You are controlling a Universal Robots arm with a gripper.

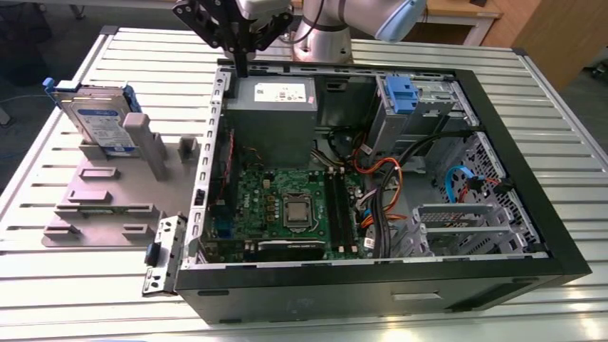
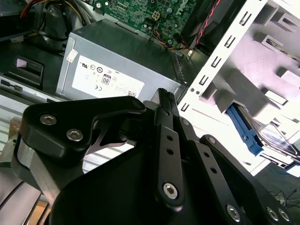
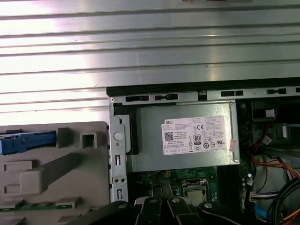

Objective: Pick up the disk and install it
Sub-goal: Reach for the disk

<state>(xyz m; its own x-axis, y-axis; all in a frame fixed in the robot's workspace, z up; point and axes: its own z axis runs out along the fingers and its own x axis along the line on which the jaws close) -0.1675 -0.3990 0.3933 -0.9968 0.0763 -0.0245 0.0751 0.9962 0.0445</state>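
Well, the slatted metal desk (image 1: 570, 121) carries an open computer case (image 1: 380, 285). The jaws, pressed together and empty, hang over its edge just beside the power supply (image 1: 272, 117). Well apart from the jaws, toward the exterior view's left, 1 grey holder stand (image 1: 105, 199) holds the disk (image 1: 101, 122) upright.

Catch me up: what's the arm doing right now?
The gripper hangs over the edge of the open PC case, by the power supply, with its fingers shut on nothing. The disk stands in the grey holder at the exterior view's left, not yet picked up.
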